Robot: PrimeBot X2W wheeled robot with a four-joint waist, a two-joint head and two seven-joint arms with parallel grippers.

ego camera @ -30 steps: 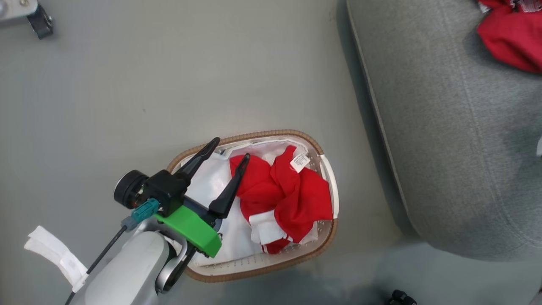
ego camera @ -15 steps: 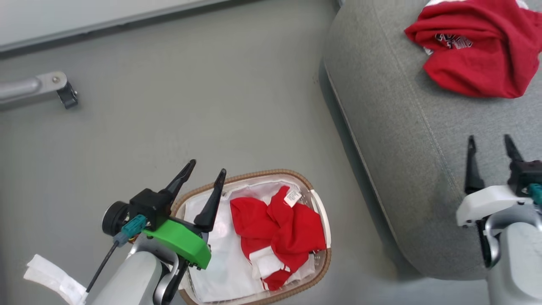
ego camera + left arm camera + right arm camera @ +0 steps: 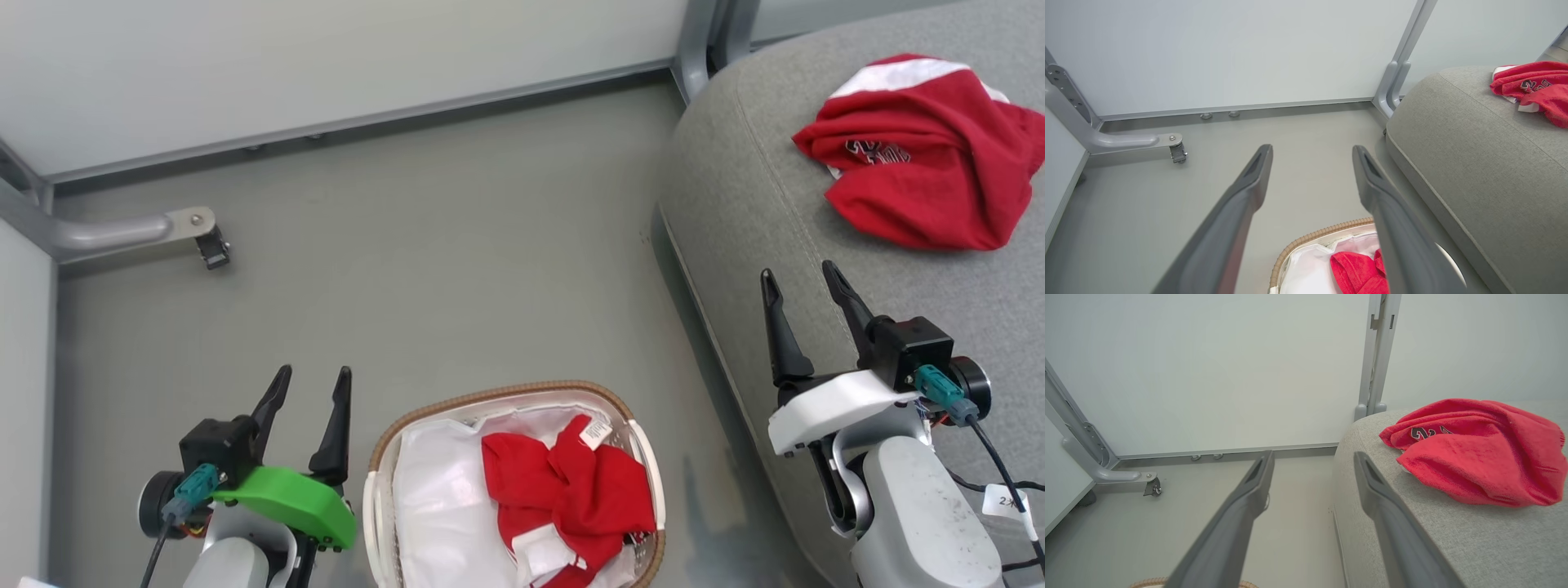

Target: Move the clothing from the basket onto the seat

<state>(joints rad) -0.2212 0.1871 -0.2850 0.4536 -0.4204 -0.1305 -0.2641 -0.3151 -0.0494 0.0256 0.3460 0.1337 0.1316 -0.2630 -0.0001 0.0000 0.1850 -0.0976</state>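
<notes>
L claw & R claw: fingers spread, nothing held. Looks approx half done: one crumpled red-and-white garment lies nr far edge of big grey fabric seat cushion. Second red garment sits in oval cream plastic basket w/ brown woven rim, right side, yet to move. Black lettering, white label: unreadable.

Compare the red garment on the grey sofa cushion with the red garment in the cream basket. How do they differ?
The red garment on the seat lies on the grey woven-fabric sofa cushion; the red garment in the basket sits inside the oval cream plastic basket, on a glossy white liner. The seat garment shows black lettering; the basket garment shows a small white label. Both are red with white panels, bunched up, and unheld.
</notes>
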